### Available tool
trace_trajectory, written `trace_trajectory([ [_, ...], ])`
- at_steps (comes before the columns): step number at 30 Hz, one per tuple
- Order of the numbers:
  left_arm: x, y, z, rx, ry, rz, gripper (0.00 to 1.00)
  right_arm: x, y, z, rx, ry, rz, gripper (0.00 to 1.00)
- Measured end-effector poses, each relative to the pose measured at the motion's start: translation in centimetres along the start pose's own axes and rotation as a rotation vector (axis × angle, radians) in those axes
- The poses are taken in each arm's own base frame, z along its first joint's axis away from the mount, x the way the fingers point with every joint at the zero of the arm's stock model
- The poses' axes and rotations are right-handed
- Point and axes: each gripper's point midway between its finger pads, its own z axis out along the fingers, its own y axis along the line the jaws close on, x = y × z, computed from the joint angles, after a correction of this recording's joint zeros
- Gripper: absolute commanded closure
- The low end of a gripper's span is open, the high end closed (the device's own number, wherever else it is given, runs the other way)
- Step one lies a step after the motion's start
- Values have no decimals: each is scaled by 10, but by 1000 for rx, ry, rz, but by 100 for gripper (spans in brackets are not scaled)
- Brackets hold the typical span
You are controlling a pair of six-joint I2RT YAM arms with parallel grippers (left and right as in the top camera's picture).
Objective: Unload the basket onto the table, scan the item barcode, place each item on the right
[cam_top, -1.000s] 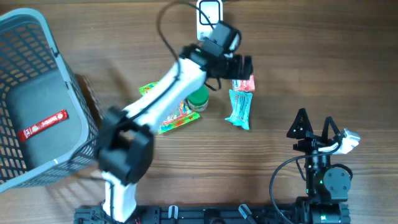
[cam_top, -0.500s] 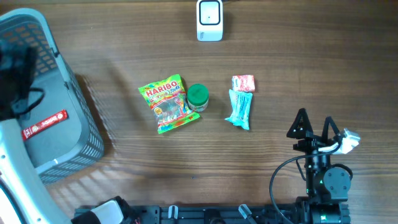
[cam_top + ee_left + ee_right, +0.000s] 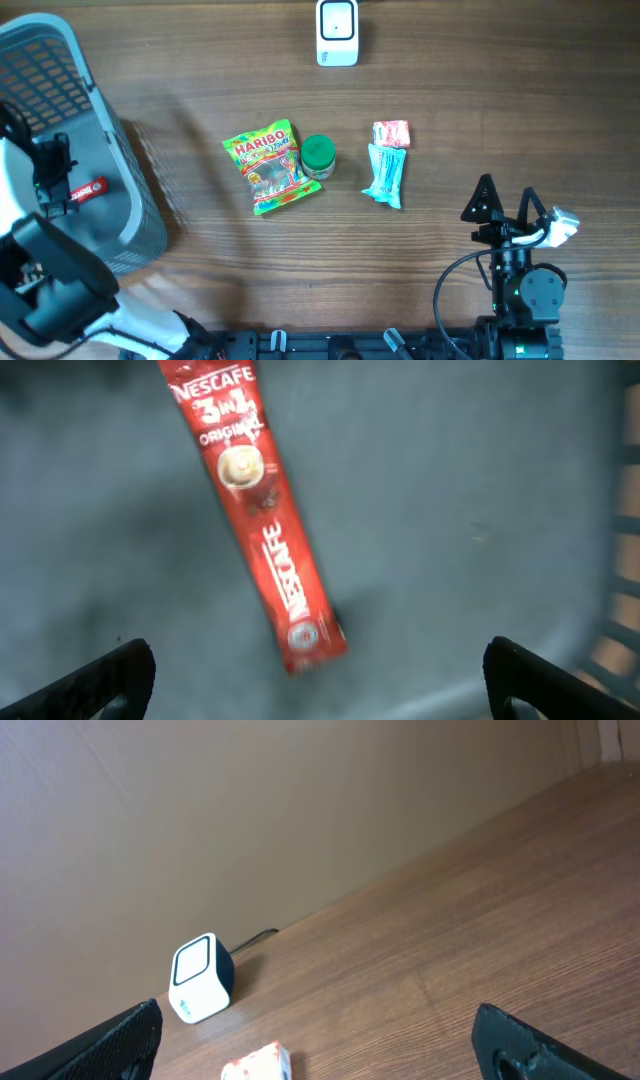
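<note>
So in the overhead view the big change is the left arm [image 3: 55, 285]: a second ago it was stretched out to the far middle of the tabletop [image 3: 200, 270] by the scanner [image 3: 338, 32], and now it has swung all the way over to the grey basket [image 3: 140, 215] on the left. It hangs right above the red Nescafe sachet [image 3: 90, 189] lying on the basket floor. The Haribo bag [image 3: 270, 165], the green-lidded jar [image 3: 318, 155] beside it, the pink packet [image 3: 391, 133] and the teal packet [image 3: 385, 175] touching it sit mid-table, same as before. The left wrist view shows the left pincer [image 3: 320, 675] with its fingers spread wide and nothing between them. The sachet lies flat just ahead and a bit left of centre, at a slant, its lower end closest to the fingers and not touching either one. The right wrist view looks out over bare wood at the scanner and the top of the pink packet, and the right pincer [image 3: 315, 1050] is also wide apart and empty, parked near right, and it hasn't budged. Best guess is the sachet is the next item to scan. Nothing is grabbed yet, and it's a long haul from the basket to the scanner at the far edge. A thin flat stick on a flat floor could be fiddly to pinch.
</note>
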Motion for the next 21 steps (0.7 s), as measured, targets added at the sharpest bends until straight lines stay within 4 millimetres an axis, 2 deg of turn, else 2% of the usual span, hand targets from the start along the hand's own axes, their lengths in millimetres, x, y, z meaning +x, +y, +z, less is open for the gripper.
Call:
trace_trajectory([
  [3,3,3,28,-47,23,3,5,0,0,0,0,0,0,0],
  [5,1,3,32,-54,13,4,5,0,0,0,0,0,0,0],
  [9,-3,10,45,-103,-12,22,15,0,0,0,0,0,0,0],
  [10,-3,11,48,-112,-11,33,24,0,0,0,0,0,0,0],
  [11,-2,15,54,-132,-5,52,73,0,0,0,0,0,0,0],
  [12,-2,16,55,-143,-9,80,96,0,0,0,0,0,0,0],
  [17,2,27,54,-206,22,135,96,0,0,0,0,0,0,0],
  [21,9,43,37,-271,63,152,96,0,0,0,0,0,0,0],
])
